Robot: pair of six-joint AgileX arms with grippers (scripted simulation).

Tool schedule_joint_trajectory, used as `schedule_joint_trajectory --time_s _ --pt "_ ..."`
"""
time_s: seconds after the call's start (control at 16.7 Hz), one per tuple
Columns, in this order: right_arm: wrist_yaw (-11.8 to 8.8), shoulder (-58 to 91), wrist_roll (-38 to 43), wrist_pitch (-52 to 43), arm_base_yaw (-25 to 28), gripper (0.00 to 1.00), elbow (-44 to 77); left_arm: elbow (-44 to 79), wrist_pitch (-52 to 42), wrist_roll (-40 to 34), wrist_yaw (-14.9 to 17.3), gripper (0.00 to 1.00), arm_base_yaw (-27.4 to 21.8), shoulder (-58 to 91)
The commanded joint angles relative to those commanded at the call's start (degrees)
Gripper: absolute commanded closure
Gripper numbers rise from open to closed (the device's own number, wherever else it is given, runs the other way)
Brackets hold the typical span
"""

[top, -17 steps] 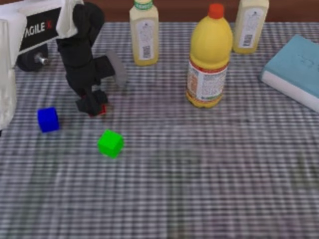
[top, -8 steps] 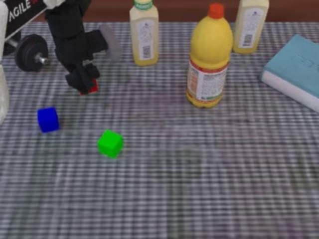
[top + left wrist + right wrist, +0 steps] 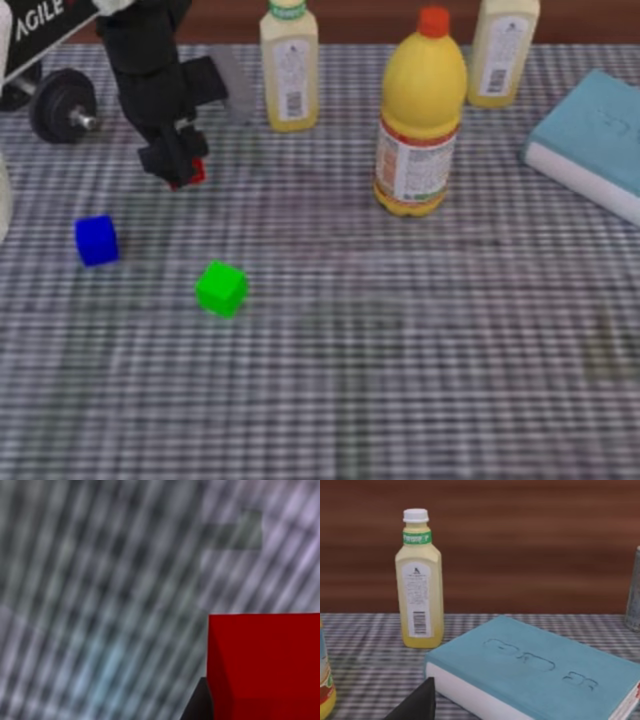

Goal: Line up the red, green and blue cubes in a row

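My left gripper [image 3: 178,168] hangs over the table's back left, shut on the red cube [image 3: 195,175]. The red cube [image 3: 265,665] fills the lower corner of the left wrist view, held above the checked cloth. The blue cube [image 3: 96,240] rests on the cloth at the left, nearer the front than the gripper. The green cube [image 3: 221,288] lies to its right and a little nearer the front. My right arm is parked out of the top view; only a dark edge of my right gripper [image 3: 417,705] shows beside the book.
A black dumbbell [image 3: 62,105] lies at the back left behind the left arm. Three yellow bottles [image 3: 420,120] stand along the back. A light blue book [image 3: 590,140] lies at the back right. The checked tablecloth [image 3: 400,350] covers the table.
My left gripper has risen with the red cube and moved toward the table's back, then shifted slightly right. The blue and green cubes have not moved.
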Motion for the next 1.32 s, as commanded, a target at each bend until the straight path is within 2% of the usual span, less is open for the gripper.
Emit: schedule_joint_trajectory --time_s 0.18,0.54,0.72,1.14,1.32 --pt "0.0 0.0 0.0 0.0 0.0 0.0 0.0 -9.1 2.9 0.2 -0.1 1.0 -3.9 -6.9" --pt "0.0 0.0 0.0 0.0 0.0 0.0 0.0 -36.2 9.5 1.3 -0.1 1.0 -14.3 -23.6" --pt "0.0 0.0 0.0 0.0 0.0 0.0 0.0 -44.2 12.2 1.8 -0.1 1.0 -18.4 -30.2" --pt "0.0 0.0 0.0 0.0 0.0 0.0 0.0 -46.7 13.2 2.0 -0.2 1.0 -19.6 -32.2" --pt "0.0 0.0 0.0 0.0 0.0 0.0 0.0 -48.8 17.1 1.8 -0.2 1.0 -19.7 -30.8"
